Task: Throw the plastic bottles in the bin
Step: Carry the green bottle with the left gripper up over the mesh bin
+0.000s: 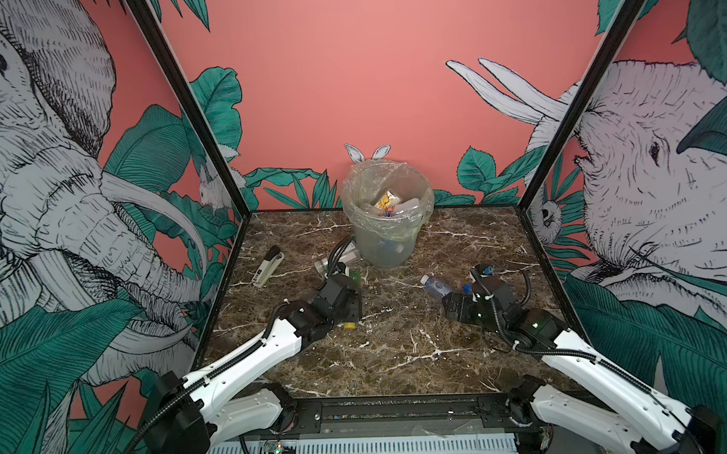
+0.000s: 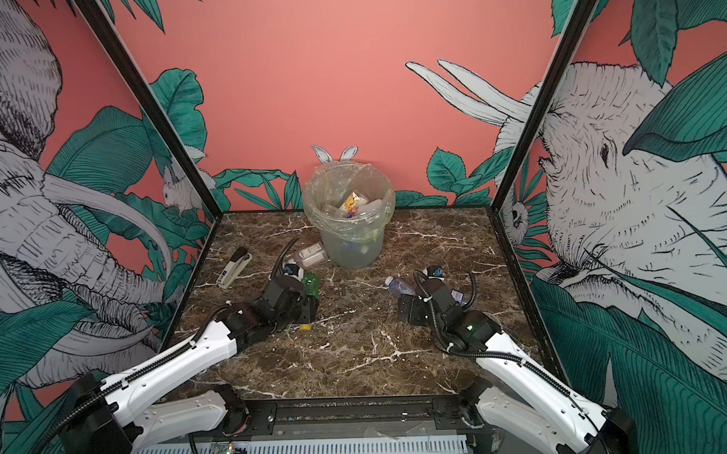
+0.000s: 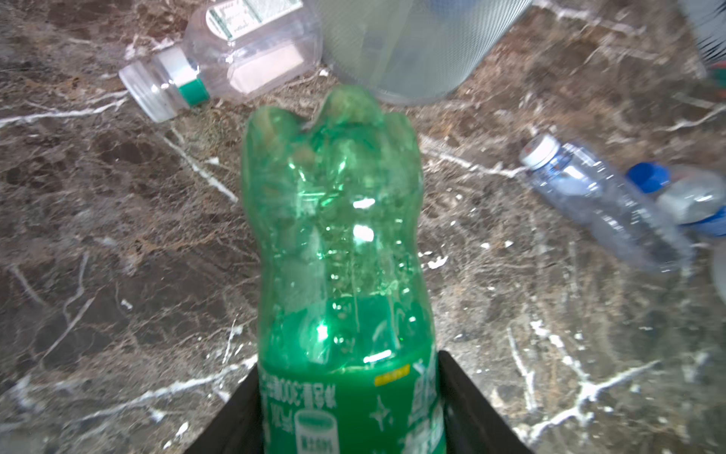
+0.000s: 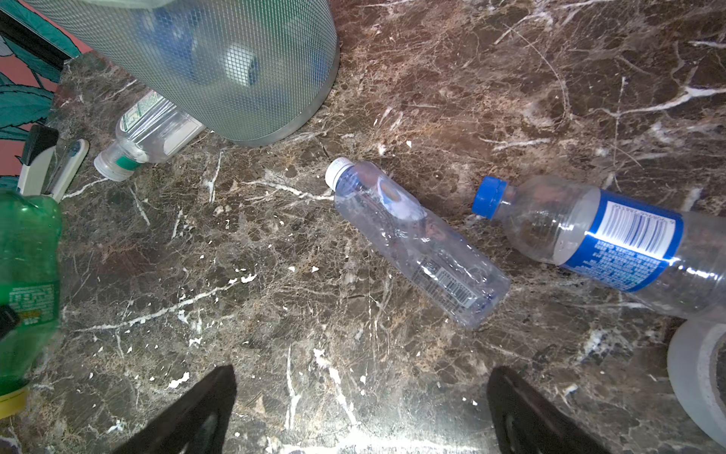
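Left gripper (image 3: pixel 351 397): clamped on green bottle (image 3: pixel 334 220) near its cap end. Risk: long free end could clip bin (image 1: pixel 385 244) rim, twisting loose. Right gripper (image 4: pixel 361 405): spread, empty.

Left side: the left arm (image 1: pixel 250 356) reached from the near left corner forward and inward, forearm sloping down, wrist low. The left hand (image 3: pixel 351 408) was clamped; both black fingers (image 3: pixel 467 393) pressed the sides of a green bottle (image 3: pixel 338 236) at its labelled part.

Right side: the right arm (image 1: pixel 587 361) reached forward from the near right corner, wrist bent inward and low. The right hand (image 4: pixel 363 373) was spread wide, with nothing between its fingertips. The two hands were well apart.
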Controlling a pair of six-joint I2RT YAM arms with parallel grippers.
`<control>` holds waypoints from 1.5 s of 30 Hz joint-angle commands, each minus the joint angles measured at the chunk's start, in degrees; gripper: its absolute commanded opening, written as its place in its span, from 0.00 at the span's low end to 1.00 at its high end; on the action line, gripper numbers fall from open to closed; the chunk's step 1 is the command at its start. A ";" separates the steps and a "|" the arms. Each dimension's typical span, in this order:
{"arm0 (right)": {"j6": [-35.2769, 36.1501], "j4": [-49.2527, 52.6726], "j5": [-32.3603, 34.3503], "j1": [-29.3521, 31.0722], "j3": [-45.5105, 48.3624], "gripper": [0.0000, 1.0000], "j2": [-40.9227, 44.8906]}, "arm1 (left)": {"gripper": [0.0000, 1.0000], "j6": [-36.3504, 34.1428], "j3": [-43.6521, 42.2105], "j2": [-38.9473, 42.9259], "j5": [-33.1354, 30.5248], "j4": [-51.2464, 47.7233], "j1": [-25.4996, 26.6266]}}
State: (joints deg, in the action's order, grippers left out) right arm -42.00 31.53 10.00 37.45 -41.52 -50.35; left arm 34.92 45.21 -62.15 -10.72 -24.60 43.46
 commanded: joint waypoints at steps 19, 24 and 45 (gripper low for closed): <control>-0.66 -1.73 1.79 -0.10 -2.63 0.99 -5.05 | 0.26 11.61 -11.88 12.72 25.62 20.52 -13.93; -0.57 -2.82 1.89 -0.12 -3.67 0.99 -6.96 | 0.26 22.49 -17.65 12.93 33.95 35.31 -17.42; 1.18 -1.45 4.49 -0.11 -4.39 1.00 -7.30 | 0.28 7.55 11.21 1.96 36.03 13.59 -17.88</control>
State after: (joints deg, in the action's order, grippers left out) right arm -41.52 29.91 13.10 37.45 -45.08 -58.41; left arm 46.06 49.93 -56.73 23.92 -5.96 25.91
